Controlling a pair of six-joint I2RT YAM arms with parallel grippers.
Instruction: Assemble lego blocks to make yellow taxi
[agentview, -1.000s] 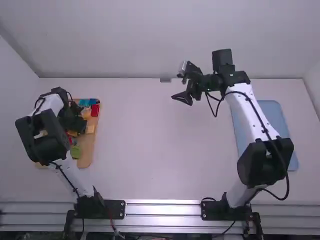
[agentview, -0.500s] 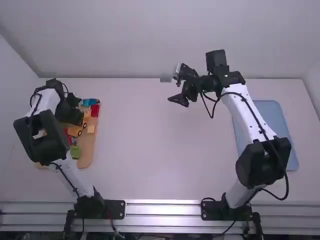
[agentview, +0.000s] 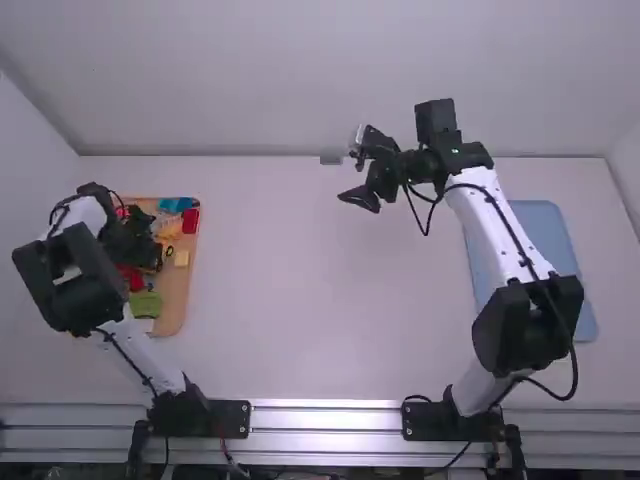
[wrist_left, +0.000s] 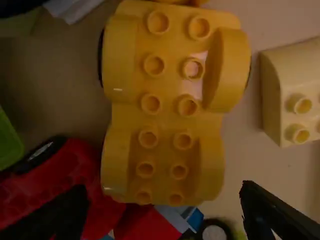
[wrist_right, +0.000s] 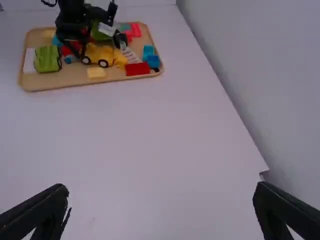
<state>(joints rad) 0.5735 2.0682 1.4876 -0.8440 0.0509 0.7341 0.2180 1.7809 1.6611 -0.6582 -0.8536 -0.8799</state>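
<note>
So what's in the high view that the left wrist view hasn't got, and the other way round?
High view: the blue mat on the right of the table, the right arm reaching out over the table, and the base of each arm.

Left wrist view: a close look down on the yellow base, with its two rows of studs and curved fenders.

Both: the left gripper, the wooden tray, the pale block and some red pieces.

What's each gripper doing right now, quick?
Left gripper: open, above the yellow car base, holding nothing.
Right gripper: open, empty.
</note>
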